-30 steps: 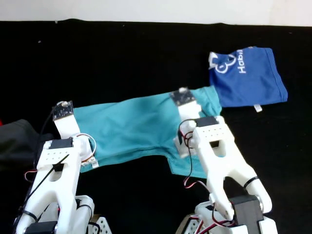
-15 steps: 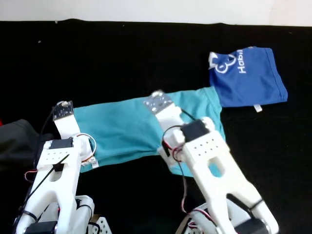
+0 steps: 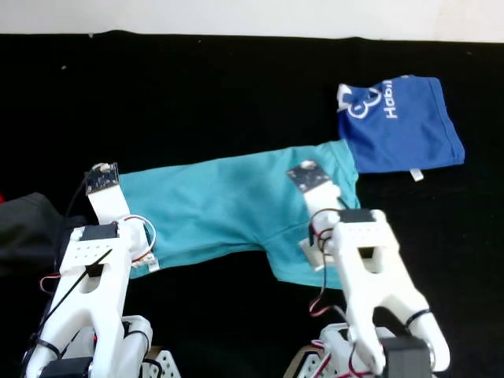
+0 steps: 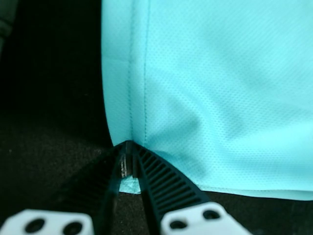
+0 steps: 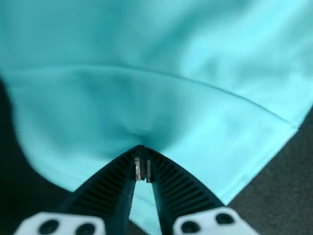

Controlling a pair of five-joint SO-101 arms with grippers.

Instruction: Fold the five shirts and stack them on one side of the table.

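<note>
The black worktop (image 3: 236,87) fills the high view from its pale upper edge down to the arms' bases. A teal shirt (image 3: 220,209) lies stretched across the middle of the frame, running from centre left up toward the right. Its surface is mostly flat, and a lower flap hangs toward the bottom centre.

The left arm (image 3: 90,276) rises from the lower left corner and ends at the shirt's left edge. The right arm (image 3: 366,260) rises from the lower right and ends over the shirt's right part.

A blue shirt (image 3: 402,126), folded into a compact rectangle with white print, sits in the upper right. Its lower left corner is just beside the teal shirt's right end. A dark bundle of cloth (image 3: 20,224) lies at the left edge.

In the left wrist view, the left arm's fingers (image 4: 156,171) are clamped together on the teal shirt's stitched hem corner. In the right wrist view, the right arm's fingers (image 5: 171,181) are pressed together and sliding over the teal fabric.
</note>
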